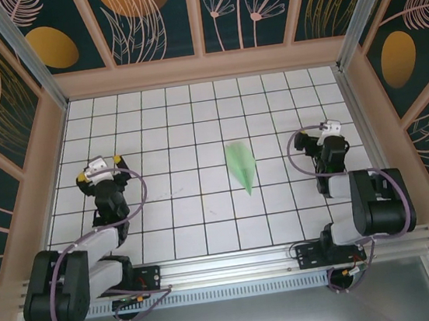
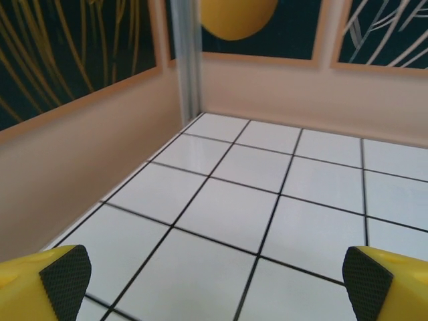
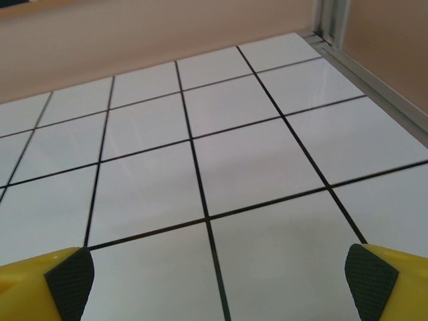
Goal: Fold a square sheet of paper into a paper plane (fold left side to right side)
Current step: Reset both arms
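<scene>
The pale green paper plane [image 1: 241, 166] lies on the white grid floor near the middle, a slim dart with its point toward the near edge. My left gripper [image 1: 99, 167] hovers far to its left, jaws open and empty. My right gripper [image 1: 325, 133] stands about two tiles right of the plane, also open and empty. In the left wrist view the yellow fingers [image 2: 47, 281] with black pads sit at the bottom corners, spread wide over bare tiles. In the right wrist view the fingers [image 3: 384, 281] are equally wide apart over bare tiles.
Beige walls [image 1: 195, 69] with dark leaf-patterned panels enclose the grid floor [image 1: 197, 209] on three sides. A metal post [image 2: 186, 60] rises in the far left corner. The arm bases sit on a rail [image 1: 235, 264] at the near edge.
</scene>
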{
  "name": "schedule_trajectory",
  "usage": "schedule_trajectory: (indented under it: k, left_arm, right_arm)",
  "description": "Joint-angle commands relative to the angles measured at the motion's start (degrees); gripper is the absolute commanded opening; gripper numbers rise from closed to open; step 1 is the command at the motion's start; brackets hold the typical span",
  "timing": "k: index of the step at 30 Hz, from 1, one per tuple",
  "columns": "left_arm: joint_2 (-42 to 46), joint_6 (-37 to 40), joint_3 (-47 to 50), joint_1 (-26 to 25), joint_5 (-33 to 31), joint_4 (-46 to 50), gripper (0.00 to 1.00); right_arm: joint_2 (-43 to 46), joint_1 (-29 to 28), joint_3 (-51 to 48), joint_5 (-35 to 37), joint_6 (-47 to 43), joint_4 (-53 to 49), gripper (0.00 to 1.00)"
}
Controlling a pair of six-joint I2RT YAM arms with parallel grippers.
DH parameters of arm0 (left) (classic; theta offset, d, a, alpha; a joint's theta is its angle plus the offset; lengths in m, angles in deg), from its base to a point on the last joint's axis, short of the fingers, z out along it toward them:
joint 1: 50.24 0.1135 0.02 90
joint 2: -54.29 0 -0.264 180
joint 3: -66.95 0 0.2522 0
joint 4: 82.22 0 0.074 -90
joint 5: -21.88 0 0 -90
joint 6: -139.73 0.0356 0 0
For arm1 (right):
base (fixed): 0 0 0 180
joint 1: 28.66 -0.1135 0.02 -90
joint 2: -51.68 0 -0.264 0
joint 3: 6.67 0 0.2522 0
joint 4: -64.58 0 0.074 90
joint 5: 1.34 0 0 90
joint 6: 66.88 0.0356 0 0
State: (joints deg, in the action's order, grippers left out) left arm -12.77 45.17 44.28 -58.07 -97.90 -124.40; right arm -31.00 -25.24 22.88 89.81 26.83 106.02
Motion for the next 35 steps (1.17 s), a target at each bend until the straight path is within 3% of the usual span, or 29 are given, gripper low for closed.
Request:
schedule_trajectory:
  k: [1, 8, 10, 13, 15, 18, 35]
  left_arm:
    - [-4.7, 2.9, 1.7, 0.4, 4.8, -14.7, 0.98]
    - [-18.2, 3.8, 1.2, 1.0, 9.6, -28.7, 0.99]
    - [-17.3, 2.4, 1.4, 2.5, 12.2, -26.4, 0.99]
    - [-22.6, 2.4, 2.4, 3.0, 12.0, -34.9, 0.99]
    - [-20.2, 0.7, -1.4, 3.3, 9.8, -23.6, 0.99]
    - [-20.4, -2.1, -3.1, 5.3, 9.7, -20.7, 0.99]
    - [-20.4, -1.8, -2.8, 5.3, 9.7, -21.5, 0.99]
  right_arm:
    - [-4.5, 0.3, -2.2, -4.6, -1.6, 14.6, 0.99]
    - [-5.5, 0.0, -2.7, -6.8, -2.7, 16.5, 0.99]
    - [-5.6, 0.0, -2.6, -6.5, -2.8, 16.4, 0.99]
    - [-5.6, -0.2, -2.5, -6.2, -2.9, 16.4, 0.99]
    - [-5.6, -0.3, -2.5, -6.0, -2.9, 16.3, 0.99]
    - [-5.6, -0.7, -2.3, -5.0, -3.0, 15.8, 0.99]
    - [-5.6, -0.8, -2.2, -4.8, -3.2, 15.7, 0.99]
